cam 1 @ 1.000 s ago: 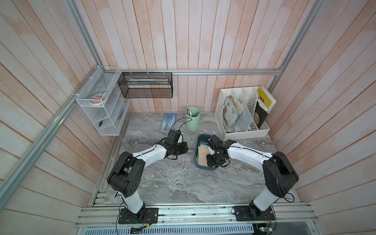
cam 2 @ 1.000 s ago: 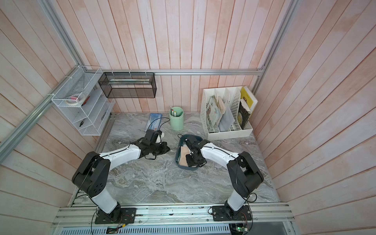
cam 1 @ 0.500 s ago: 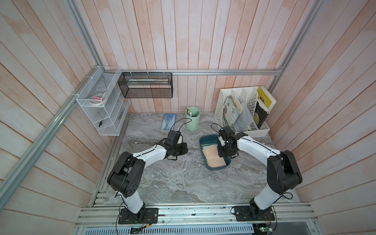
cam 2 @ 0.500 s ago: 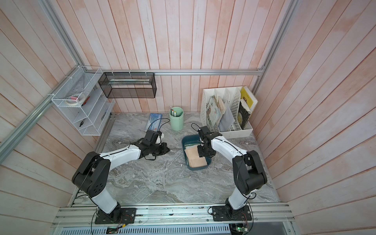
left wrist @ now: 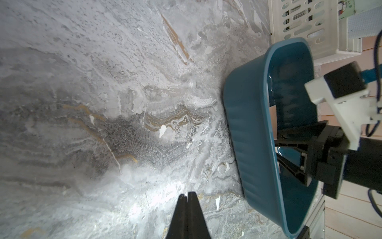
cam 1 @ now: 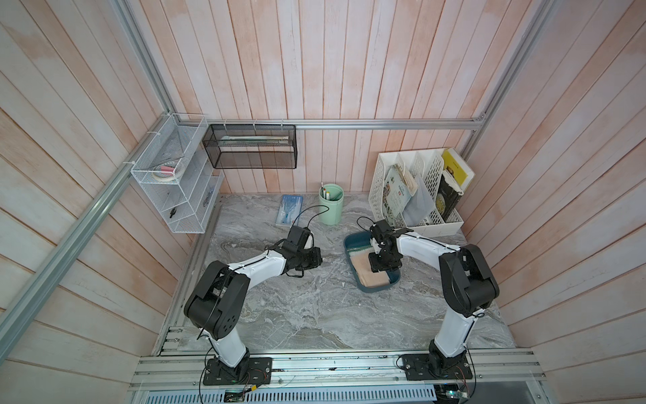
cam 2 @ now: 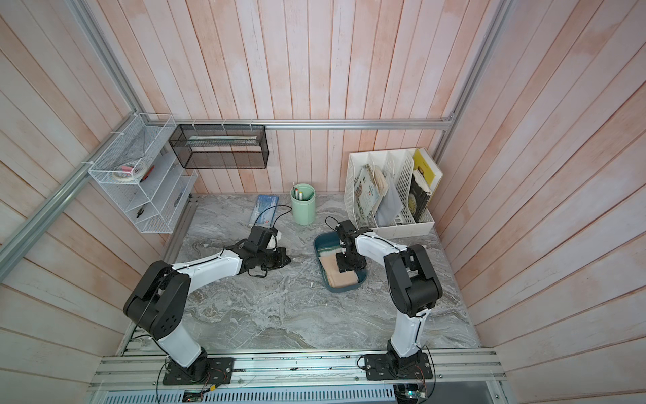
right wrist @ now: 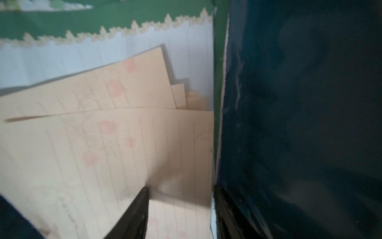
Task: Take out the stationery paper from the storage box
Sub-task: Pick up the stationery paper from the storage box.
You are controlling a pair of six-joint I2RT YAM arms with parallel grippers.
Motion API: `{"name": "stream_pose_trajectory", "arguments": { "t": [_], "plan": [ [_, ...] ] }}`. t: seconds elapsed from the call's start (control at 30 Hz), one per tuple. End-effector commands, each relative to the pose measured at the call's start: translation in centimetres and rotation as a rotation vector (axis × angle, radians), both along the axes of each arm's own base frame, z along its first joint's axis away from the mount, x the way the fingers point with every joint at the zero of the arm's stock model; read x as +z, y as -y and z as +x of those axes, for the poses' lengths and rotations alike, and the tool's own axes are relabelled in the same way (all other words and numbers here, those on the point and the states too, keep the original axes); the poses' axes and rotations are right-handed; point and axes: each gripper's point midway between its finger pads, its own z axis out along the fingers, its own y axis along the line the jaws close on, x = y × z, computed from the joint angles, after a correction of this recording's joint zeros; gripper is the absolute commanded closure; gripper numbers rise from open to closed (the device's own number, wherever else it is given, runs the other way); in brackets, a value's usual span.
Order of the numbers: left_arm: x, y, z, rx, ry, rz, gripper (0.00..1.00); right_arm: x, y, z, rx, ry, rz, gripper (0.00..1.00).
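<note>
In both top views the teal storage box [cam 1: 346, 245] [cam 2: 316, 246] sits on the marble bench [cam 1: 314, 307]. Tan stationery paper [cam 1: 375, 278] lies flat inside it, under the right jaws. The left wrist view shows the left jaws pressed together over bare bench, beside the box's faintly ribbed plastic wall. The right wrist view shows the right jaws spread, over lined pink-flowered sheets that overlap a white, green-bordered one.

— Do the tips of the right pincer [right wrist: 180, 187] touch the stationery paper [right wrist: 103, 144]?
— Can't tell. The right wrist view is blurred, and the pincer's fingers [right wrist: 136, 215] run off the picture's edge.
— And from above?
— There the pincer covers part of the paper. From the left wrist, the wall of the storage box [left wrist: 248, 134] hides nearly all the sheets, and one end of the box is cut off.
</note>
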Motion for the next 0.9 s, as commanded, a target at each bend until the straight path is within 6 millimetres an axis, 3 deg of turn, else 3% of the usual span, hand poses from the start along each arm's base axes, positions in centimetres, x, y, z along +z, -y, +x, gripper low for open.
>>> {"name": "stream_pose_trajectory", "arguments": {
  "t": [0.0,0.2,0.47,0.67,0.87],
  "plan": [
    [-0.2,0.0,-0.2,-0.009,0.000,0.007,1.00,-2.5,0.4,-0.6,-0.002,-0.047,-0.039,0.51],
    [-0.3,-0.1,-0.2,-0.006,-0.005,0.013,1.00,-1.7,0.8,-0.6,-0.018,-0.011,-0.053,0.70],
    [-0.1,0.1,-0.1,-0.008,-0.008,0.003,1.00,3.0,1.6,0.7,-0.045,0.118,-0.118,0.91],
    [0.3,0.2,0.0,-0.006,-0.002,0.003,1.00,7.6,0.7,1.5,-0.036,0.237,-0.133,0.98],
    [0.6,0.2,0.1,-0.006,0.002,0.000,1.00,8.7,1.4,1.3,-0.046,0.259,-0.182,1.00]
  ]
}}
